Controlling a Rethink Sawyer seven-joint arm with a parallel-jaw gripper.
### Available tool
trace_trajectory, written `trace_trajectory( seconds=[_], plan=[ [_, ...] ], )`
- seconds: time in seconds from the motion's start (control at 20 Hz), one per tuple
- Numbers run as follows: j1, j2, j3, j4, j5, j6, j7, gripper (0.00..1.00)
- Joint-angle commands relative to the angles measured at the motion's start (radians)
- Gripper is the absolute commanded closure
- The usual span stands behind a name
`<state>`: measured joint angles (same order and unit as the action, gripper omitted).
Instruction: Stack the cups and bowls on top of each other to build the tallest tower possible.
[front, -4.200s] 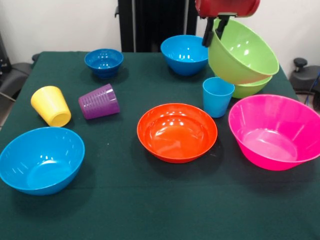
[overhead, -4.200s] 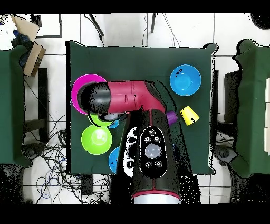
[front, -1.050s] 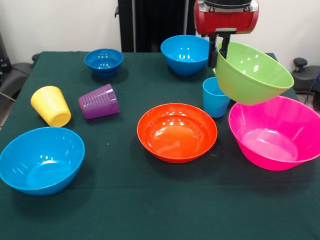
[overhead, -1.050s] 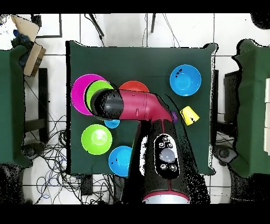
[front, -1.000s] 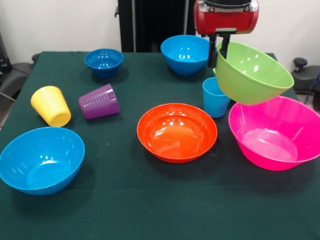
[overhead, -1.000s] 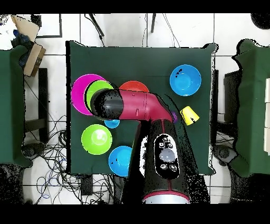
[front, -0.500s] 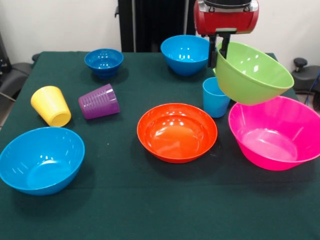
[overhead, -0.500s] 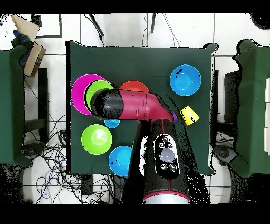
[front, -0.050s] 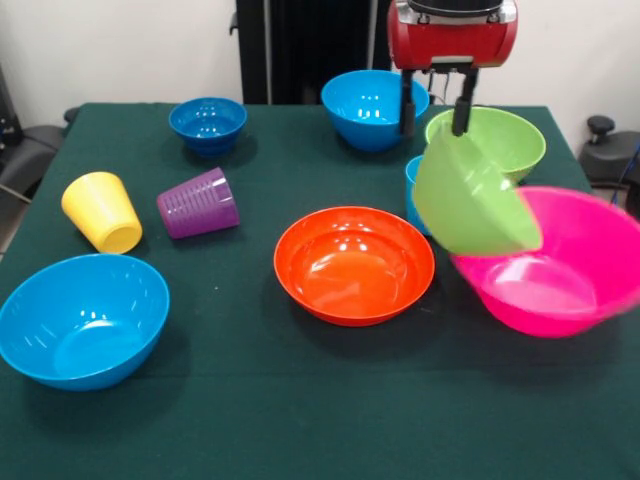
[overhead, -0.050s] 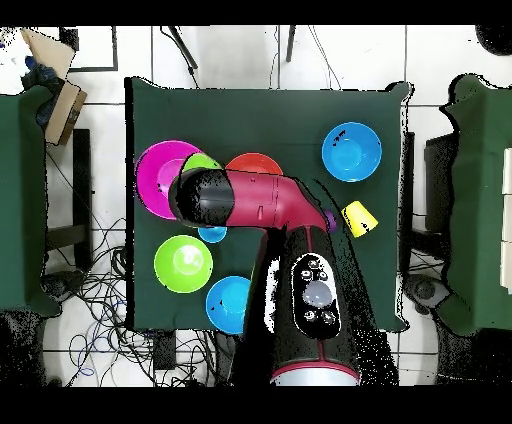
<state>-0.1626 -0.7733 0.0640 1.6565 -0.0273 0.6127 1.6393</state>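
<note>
Released since the last frame, one lime green bowl (front, -0.050s: 470, 205) tilts against the pink bowl's (front, -0.050s: 565, 290) rim below the claw (front, -0.050s: 436, 100), whose fingers stand wide and empty. Bowls on bench (front, -0.050s: 250, 400): seven, with second lime (front, -0.050s: 497, 138) behind, orange (front, -0.050s: 354, 264), two light blue, one dark blue. Cups: three.

The tilted lime green bowl (front, -0.050s: 470, 205) hides most of the light blue cup (front, -0.050s: 411, 190).

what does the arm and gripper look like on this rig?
Glossy red arm with black joint sections; from overhead a black panel with round buttons near the base. Red wrist housing with a black top; the gripper has two thin dark fingers. Cables visible on the floor.
</note>
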Motion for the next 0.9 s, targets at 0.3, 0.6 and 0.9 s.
trace_trajectory(
  seconds=[0.3,0.6,0.9],
  plan=[
    [0.003,0.040,0.040,0.055,0.007,-0.024,0.135,0.00],
    [0.004,0.041,0.040,0.053,0.008,-0.025,0.136,0.00],
    [0.032,0.070,0.022,0.047,-0.025,-0.081,0.152,0.00]
  ],
)
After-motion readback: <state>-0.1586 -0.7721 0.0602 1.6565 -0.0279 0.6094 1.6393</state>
